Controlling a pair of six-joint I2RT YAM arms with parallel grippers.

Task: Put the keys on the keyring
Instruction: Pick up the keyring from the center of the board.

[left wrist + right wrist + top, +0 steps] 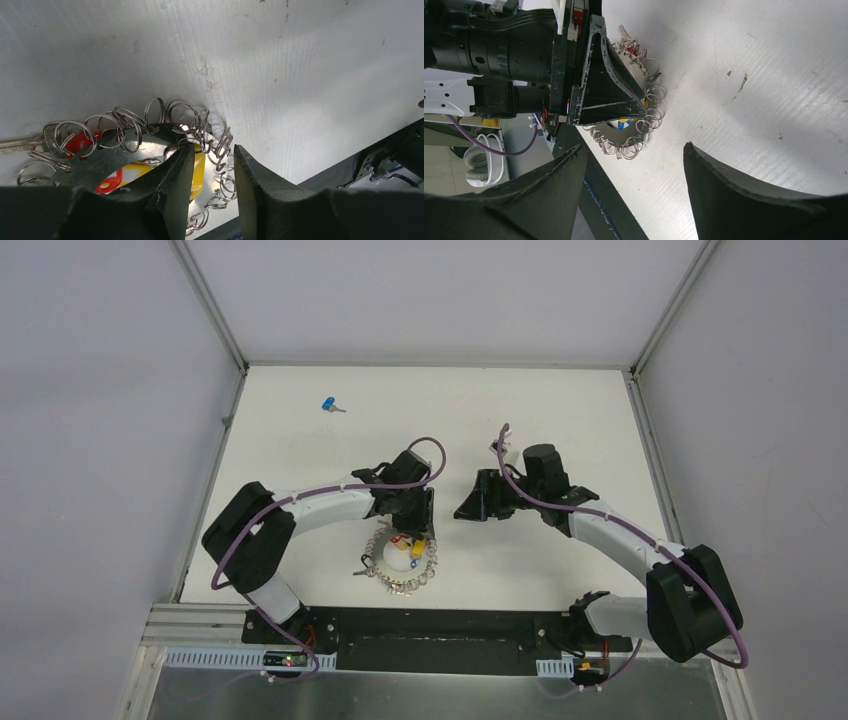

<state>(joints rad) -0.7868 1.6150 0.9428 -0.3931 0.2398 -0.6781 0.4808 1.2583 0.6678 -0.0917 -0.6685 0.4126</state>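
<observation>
Down near the front edge of the bench (560,420) sits the keyring (400,566), a grey metal ring lying flat with a whole fringe of little wire loops (155,110) around its rim. So here's how things look.

The left gripper (214,150) is parked straight over the keyring, fingers pointing down close to its rim. Its jaws are parted with a clear gap. Through that gap I see the yellow key, part of the keyring, loops and bare bench, and it's closing, nothing pinched.

The yellow key (199,172) lies on the keyring right against the inner face of one finger, half hidden behind it. Honestly can't tell whether it's actually hooked onto a loop or just lying there. A red head (80,143) sits further round the keyring among the loops, with a silver blade (15,145) poking out past the rim next to it.

The right gripper (635,147) hangs off to the keyring's right and a bit farther back, well clear of it, and its camera looks across at the left gripper and the loops. Jaws spread wide, nothing between them, just bench underneath.

The blue key (330,405) is nowhere close. It lies on its own well beyond the keyring, out toward the bench's far left corner, touching nothing.
</observation>
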